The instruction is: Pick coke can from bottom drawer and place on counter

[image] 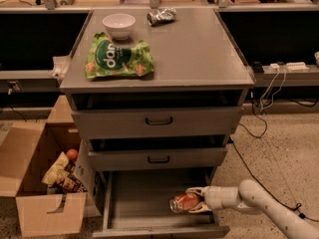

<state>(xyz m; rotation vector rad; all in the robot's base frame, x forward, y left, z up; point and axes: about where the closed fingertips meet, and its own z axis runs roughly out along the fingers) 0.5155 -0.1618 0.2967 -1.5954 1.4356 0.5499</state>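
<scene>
Grey counter (199, 54) spreads well above the jaws, carrying a green bag (117, 59), a white bowl (118, 25) and a crumpled silver can (161, 16). Below it the bottom drawer (139, 195) stands pulled open, its floor right under the jaws. Reaching in from the right, the gripper (192, 201) clamps its two pale fingers on the coke can (183, 202). The can lies on its side between them, long axis left to right, silver end pointing left, away from the wrist.
</scene>
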